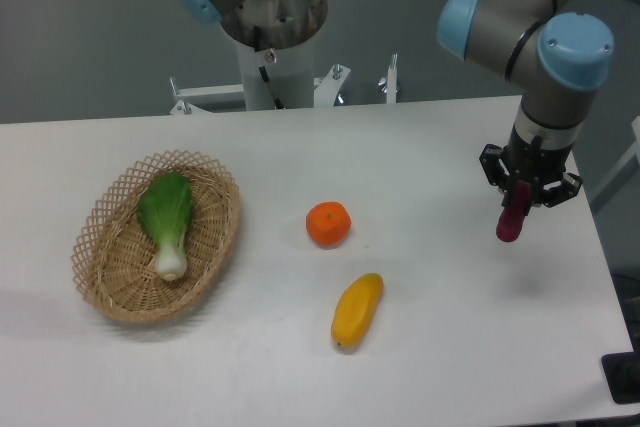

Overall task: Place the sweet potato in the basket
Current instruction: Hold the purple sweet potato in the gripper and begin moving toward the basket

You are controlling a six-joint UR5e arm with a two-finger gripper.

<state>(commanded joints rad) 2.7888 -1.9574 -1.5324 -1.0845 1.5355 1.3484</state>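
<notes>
The gripper (521,197) is gripping the sweet potato (511,221) above the table, at three o'clock from the basket (108,292).

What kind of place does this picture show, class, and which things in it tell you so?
Probably a robotics lab: a robot arm's hand grips a sweet potato above a bare white table, with a wicker basket of toy-like produce.

Basket (110,292) — rough woven wicker; table (420,147) smooth, matt; sweet potato (511,224) dull-skinned.
</notes>
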